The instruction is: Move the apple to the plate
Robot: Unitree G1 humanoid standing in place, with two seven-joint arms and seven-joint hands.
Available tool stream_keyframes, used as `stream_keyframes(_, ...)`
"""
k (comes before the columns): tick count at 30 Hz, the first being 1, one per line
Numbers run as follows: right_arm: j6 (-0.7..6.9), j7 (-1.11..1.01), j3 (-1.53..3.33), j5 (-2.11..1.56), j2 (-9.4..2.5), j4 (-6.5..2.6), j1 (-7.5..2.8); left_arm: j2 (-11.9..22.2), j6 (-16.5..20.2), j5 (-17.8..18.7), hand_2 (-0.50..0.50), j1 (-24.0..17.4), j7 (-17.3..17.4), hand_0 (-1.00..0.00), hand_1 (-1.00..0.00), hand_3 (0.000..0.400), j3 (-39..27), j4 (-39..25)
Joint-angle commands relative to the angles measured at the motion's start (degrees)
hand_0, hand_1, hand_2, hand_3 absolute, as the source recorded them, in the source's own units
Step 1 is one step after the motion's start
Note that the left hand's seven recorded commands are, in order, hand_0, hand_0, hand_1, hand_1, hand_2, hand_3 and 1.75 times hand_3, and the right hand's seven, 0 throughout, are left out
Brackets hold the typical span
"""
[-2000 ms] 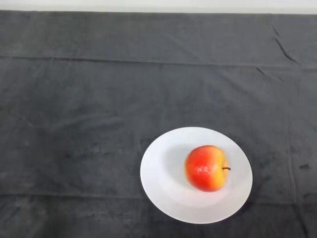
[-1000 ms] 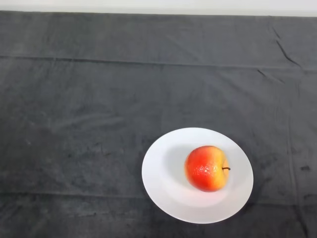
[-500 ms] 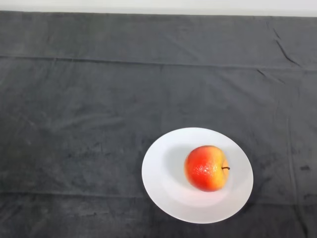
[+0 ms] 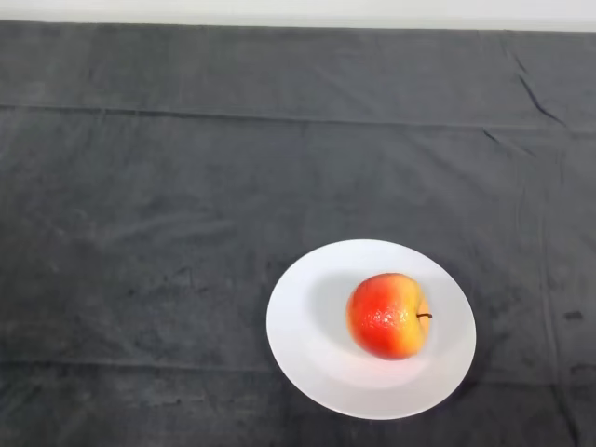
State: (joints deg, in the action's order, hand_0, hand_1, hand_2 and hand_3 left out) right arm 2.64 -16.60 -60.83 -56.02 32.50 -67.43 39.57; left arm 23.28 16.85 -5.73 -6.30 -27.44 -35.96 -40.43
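Observation:
A red and yellow apple [image 4: 388, 316] lies on its side on a round white plate [image 4: 307, 335], a little right of the plate's middle. Its short dark stem points to the right. The plate rests on the dark cloth toward the front right of the table.
The dark cloth [image 4: 186, 186] covers the whole table, with creases running across it and a few wrinkles at the far right. A pale strip of wall [image 4: 298, 9] shows beyond the table's far edge.
The apple and plate sit where they were; the view has shifted by only a few pixels since the earliest frame.

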Motion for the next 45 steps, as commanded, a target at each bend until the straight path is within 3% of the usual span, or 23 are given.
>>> stream_keyframes(1, -0.45, -0.13, -0.04, -1.13, 1.50, -0.31, 0.97, 0.68, -1.26, 0.02, 0.00, -0.68, -0.83, 0.00, 0.00, 0.000, -0.86, -1.77)
stream_keyframes(40, -0.45, -0.12, -0.04, -1.12, 1.49, -0.29, 0.96, 0.86, -1.17, -0.51, 0.00, -0.67, -1.21, 0.00, 0.00, 0.000, 0.27, -1.37)
stream_keyframes(45, -0.45, -0.12, -0.04, -1.12, 1.48, -0.29, 0.96, 0.94, -2.49, -0.04, 0.00, -0.97, -0.95, 0.00, 0.00, 0.000, -0.41, -0.16)
